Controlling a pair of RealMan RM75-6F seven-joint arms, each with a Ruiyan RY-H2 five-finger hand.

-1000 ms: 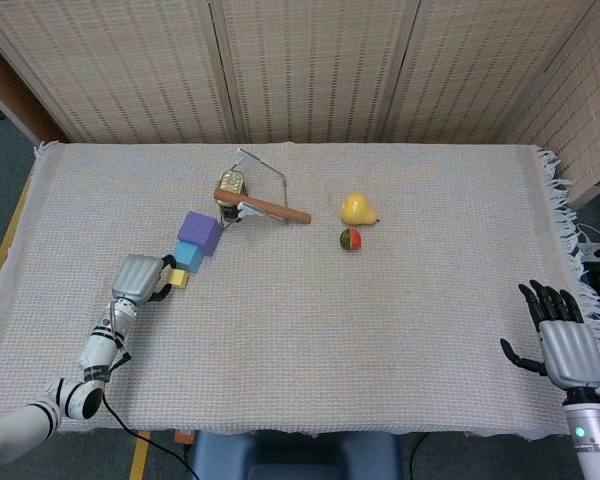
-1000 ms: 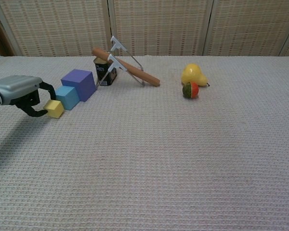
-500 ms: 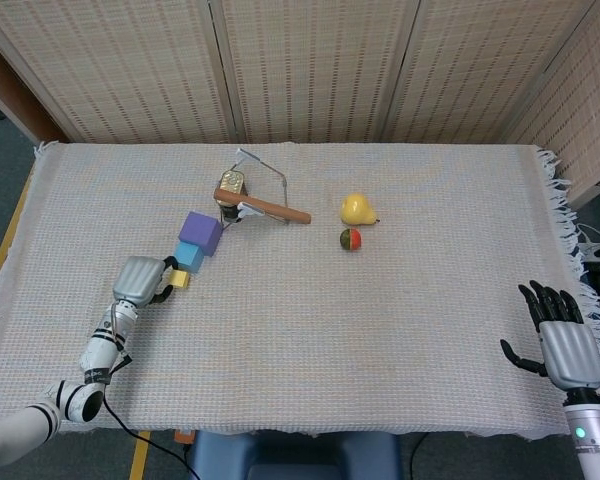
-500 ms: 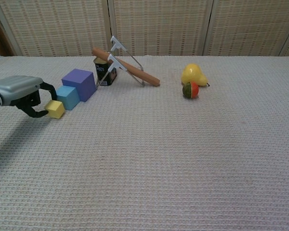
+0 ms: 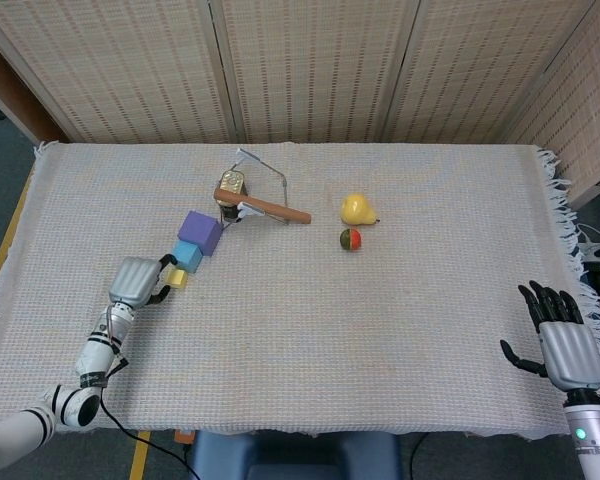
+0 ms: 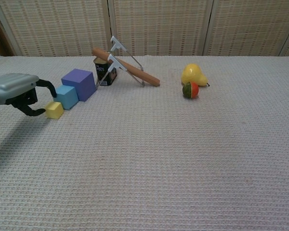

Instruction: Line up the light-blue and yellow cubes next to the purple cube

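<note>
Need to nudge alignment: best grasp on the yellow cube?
Pinch the yellow cube across its two free side faces, coming from above and the robot's left, where the left robot hand is; the light-blue cube blocks the far side.

Left hand open just beside yellow cube, light-blue cube adjacent

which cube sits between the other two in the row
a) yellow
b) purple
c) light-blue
c, the light-blue cube sits between the purple cube and the yellow cube.
</note>
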